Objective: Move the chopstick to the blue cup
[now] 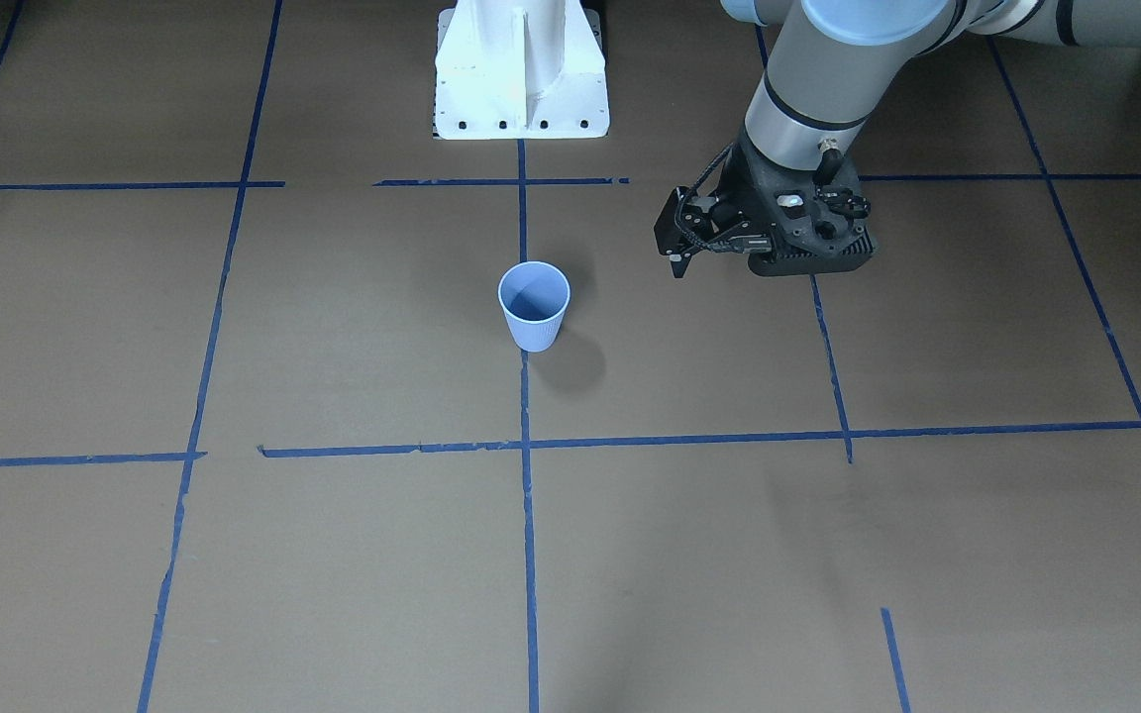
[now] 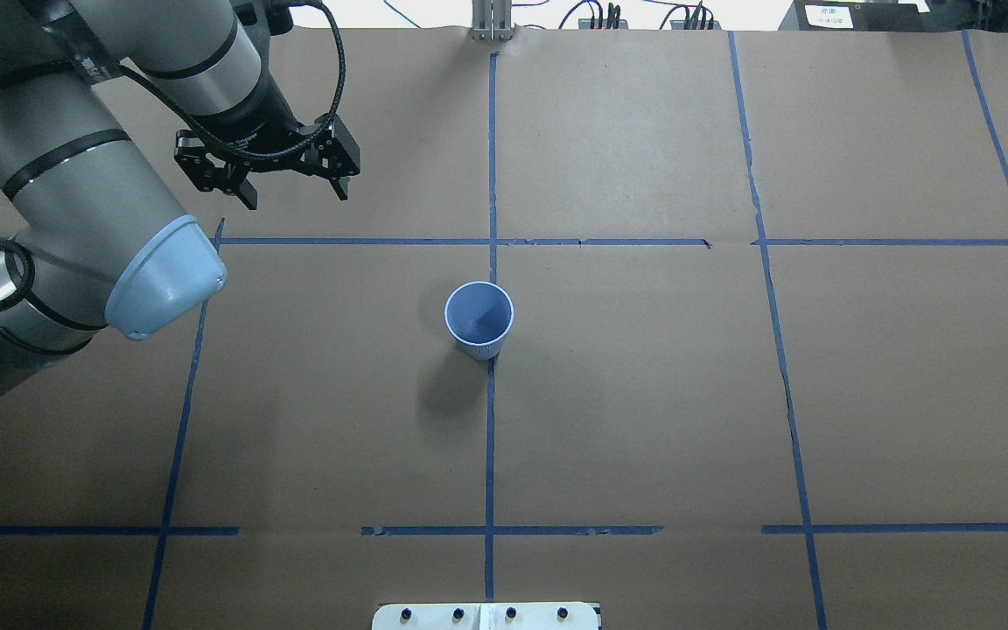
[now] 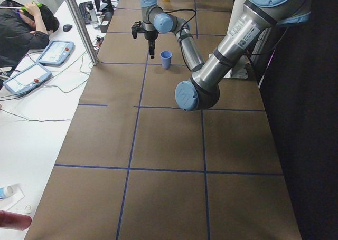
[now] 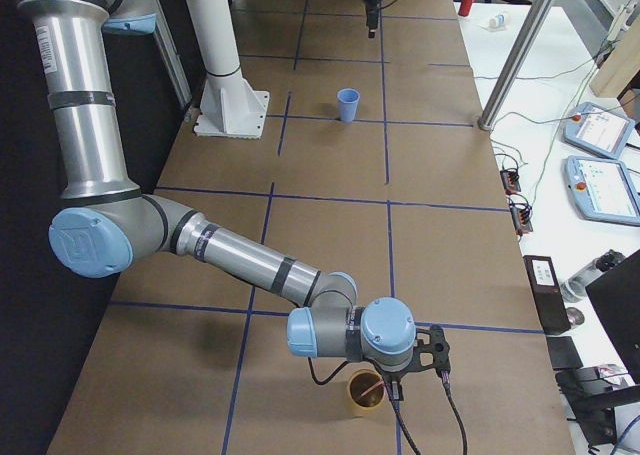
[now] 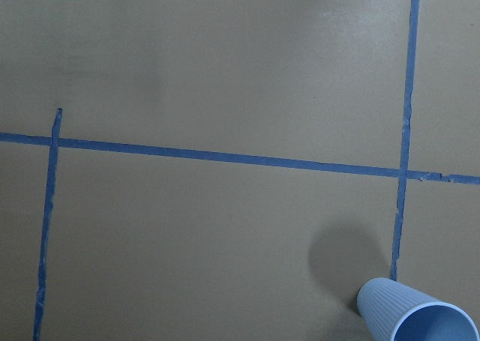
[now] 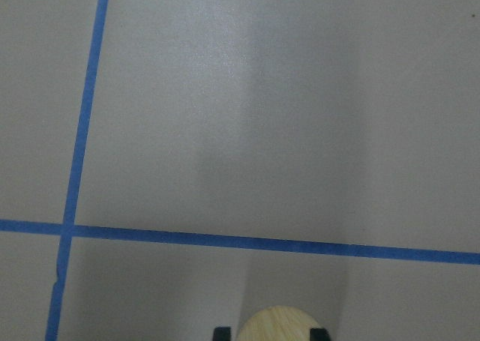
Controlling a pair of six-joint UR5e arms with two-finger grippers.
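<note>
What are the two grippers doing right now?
Left gripper: open, empty.
Right gripper: cannot be told; its tips barely show, over a tan cup.

The central cup (image 2: 479, 317) stands upright on the surface (image 2: 644, 394), on the tape line (image 2: 490, 437) running out from the robot's base (image 2: 486, 616) and well ahead of that base. The left tool (image 2: 296, 199) hangs to this cup's left and farther from the robot, well apart from it. At the surface's end on the robot's right, the right tool (image 4: 394, 389) sits just above a second cup (image 4: 360, 401).
</note>
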